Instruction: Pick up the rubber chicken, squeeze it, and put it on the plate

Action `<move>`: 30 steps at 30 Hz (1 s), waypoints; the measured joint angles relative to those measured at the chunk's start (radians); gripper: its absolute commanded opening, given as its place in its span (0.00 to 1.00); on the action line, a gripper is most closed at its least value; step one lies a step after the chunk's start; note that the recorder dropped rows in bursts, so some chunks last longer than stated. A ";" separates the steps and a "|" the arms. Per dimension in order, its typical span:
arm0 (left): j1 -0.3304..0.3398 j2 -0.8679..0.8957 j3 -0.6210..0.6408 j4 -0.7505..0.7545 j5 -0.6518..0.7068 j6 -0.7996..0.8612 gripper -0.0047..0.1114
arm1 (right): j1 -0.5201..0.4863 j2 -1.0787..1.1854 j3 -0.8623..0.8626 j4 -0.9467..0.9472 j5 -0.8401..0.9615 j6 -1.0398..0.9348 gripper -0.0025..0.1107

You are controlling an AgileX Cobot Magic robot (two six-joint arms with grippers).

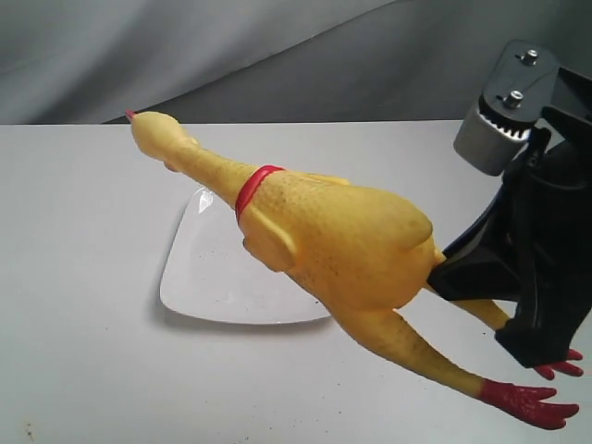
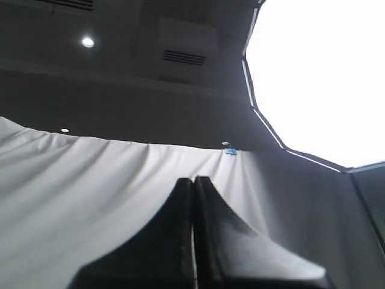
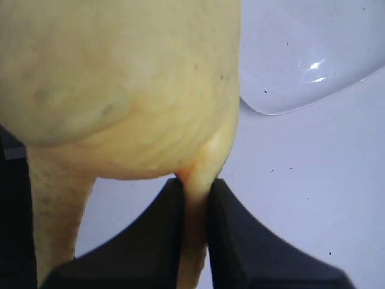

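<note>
The rubber chicken (image 1: pixel 324 227) hangs in the air, stretched from its red-tipped head at the back left to its red feet at the front right. My right gripper (image 1: pixel 442 277) is shut on one of its legs, just behind the body; in the right wrist view the yellow leg (image 3: pixel 195 198) is pinched between the black fingers (image 3: pixel 159 241). The white square plate (image 1: pixel 208 277) lies on the table under the chicken's neck and chest, and its rim (image 3: pixel 301 72) shows beyond the body. My left gripper (image 2: pixel 193 180) is shut on nothing and points up at a white cloth.
A grey-white table (image 1: pixel 83 351) carries the plate. A grey backdrop cloth (image 1: pixel 277 55) hangs behind the table. The right arm's black body (image 1: pixel 546 240) fills the right edge of the exterior view.
</note>
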 measured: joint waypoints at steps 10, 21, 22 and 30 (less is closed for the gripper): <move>0.000 0.284 -0.233 0.674 -0.090 -0.257 0.16 | 0.000 0.000 0.000 0.021 -0.018 0.000 0.02; -0.157 0.850 -0.674 1.348 -0.218 -0.673 0.69 | 0.000 0.000 0.000 0.061 -0.019 0.000 0.02; -0.181 0.877 -0.693 1.355 -0.218 -0.683 0.70 | 0.000 0.000 0.000 0.061 -0.019 0.000 0.02; -0.404 1.052 -0.768 1.376 -0.107 -0.666 0.70 | 0.000 0.000 0.000 0.086 -0.019 0.000 0.02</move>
